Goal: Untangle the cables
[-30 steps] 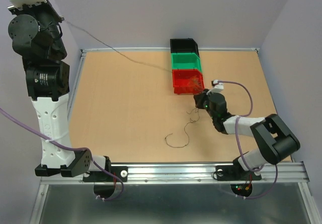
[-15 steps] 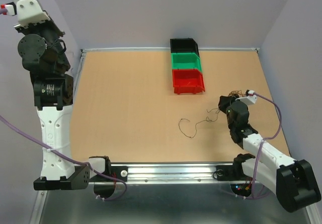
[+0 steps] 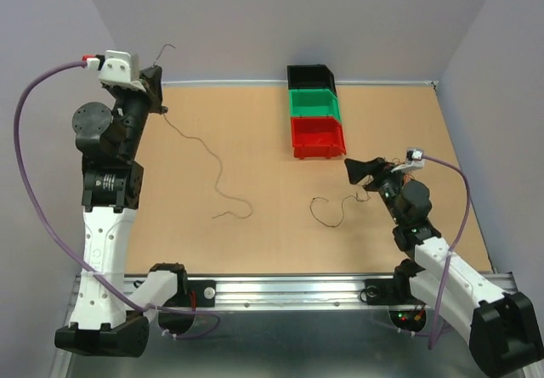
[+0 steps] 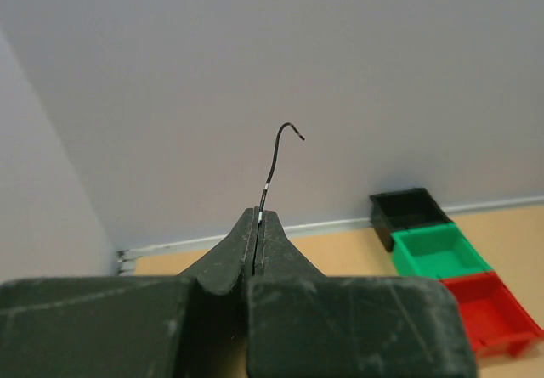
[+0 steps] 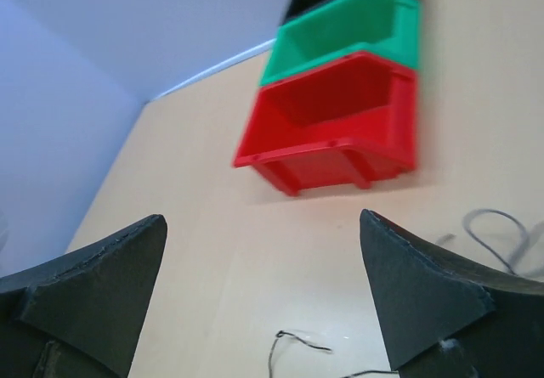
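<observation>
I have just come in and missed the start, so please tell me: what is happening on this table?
Two robot arms are working on thin cables. The left gripper is shut on one dark cable and holds it high near the back left corner. The cable's short end sticks up past the fingertips, and the rest hangs down and trails across the table. The right gripper is open and empty, raised above the table beside a second cable lying looped near the red bin. In the top view the two cables lie apart.
</observation>
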Robot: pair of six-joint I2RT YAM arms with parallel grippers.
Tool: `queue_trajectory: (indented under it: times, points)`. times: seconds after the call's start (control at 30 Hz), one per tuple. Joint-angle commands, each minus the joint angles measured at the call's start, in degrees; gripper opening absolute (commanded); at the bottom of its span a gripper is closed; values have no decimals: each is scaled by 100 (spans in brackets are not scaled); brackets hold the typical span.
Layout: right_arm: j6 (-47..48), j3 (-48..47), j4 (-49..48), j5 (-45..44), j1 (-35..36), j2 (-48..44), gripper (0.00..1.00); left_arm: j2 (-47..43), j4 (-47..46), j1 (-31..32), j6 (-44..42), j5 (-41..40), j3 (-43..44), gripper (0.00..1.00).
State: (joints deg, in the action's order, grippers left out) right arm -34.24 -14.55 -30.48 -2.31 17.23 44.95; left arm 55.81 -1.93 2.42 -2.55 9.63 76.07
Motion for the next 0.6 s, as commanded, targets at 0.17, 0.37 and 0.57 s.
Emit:
queue_trajectory:
  times: [0.17, 0.37, 0.57]
  points:
    - [944, -1222, -2182, 3069, 701, 1805, 100, -404, -632, 725, 325, 1479, -743, 0]
    - [2113, -2613, -1734, 3342, 1870, 3194, 100, -124, -1028, 1120, -17, 1990, -1296, 0]
    - [2474, -4037, -1663, 4045, 2082, 4914, 98, 140, -1440, 1314, -124, 1745, -1709, 0]
